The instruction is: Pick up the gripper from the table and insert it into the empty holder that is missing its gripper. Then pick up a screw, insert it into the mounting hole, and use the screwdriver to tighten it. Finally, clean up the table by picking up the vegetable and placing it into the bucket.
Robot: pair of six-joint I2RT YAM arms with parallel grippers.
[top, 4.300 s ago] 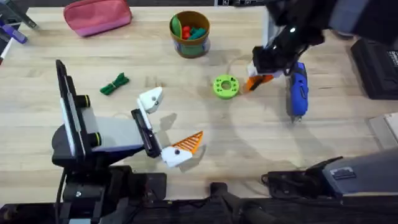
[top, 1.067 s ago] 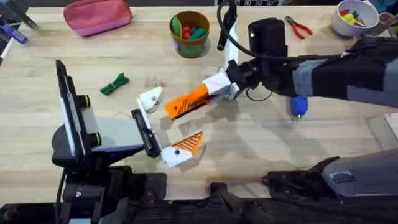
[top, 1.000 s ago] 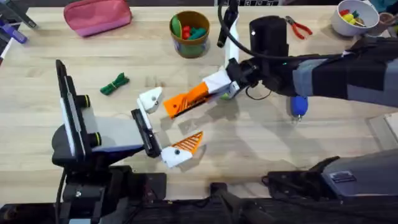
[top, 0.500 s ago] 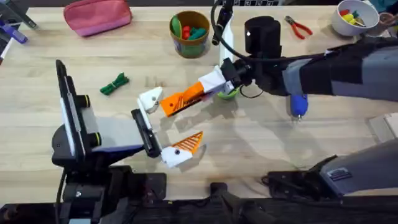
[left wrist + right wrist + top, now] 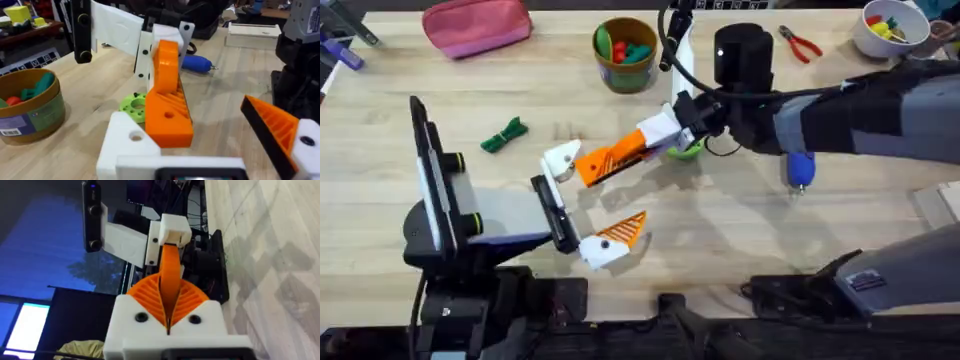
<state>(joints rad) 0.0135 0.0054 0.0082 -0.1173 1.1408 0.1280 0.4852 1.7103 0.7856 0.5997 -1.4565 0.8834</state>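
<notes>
- My right pincer (image 5: 620,158) reaches across the pale wood-grain table (image 5: 720,230), its white blocks pinching the gripper (image 5: 610,160), a ribbed orange plastic wedge, held between the ribbed orange pads.
- From the left wrist view the gripper (image 5: 167,100) hangs base-down, its lower end just beside the holder (image 5: 127,145), a plain white block with a round hole; I cannot tell whether they touch.
- Overhead, the holder (image 5: 563,158) sits at 9 o'clock from the gripper.
- My left pincer (image 5: 585,205) is spread wide: the bare holder on one side, a white block with an orange ribbed wedge tip (image 5: 620,232) on the other.
- A bright green ring (image 5: 688,150) peeks out under the right arm.
- The screwdriver (image 5: 800,170), blue-handled, lies at 3 o'clock from the ring.
- The vegetable (image 5: 505,135), a dark green leafy sprig, lies at 10 o'clock from the holder.
- The bucket (image 5: 625,72), round and orange-brown, stands at 12 o'clock from the gripper.
</notes>
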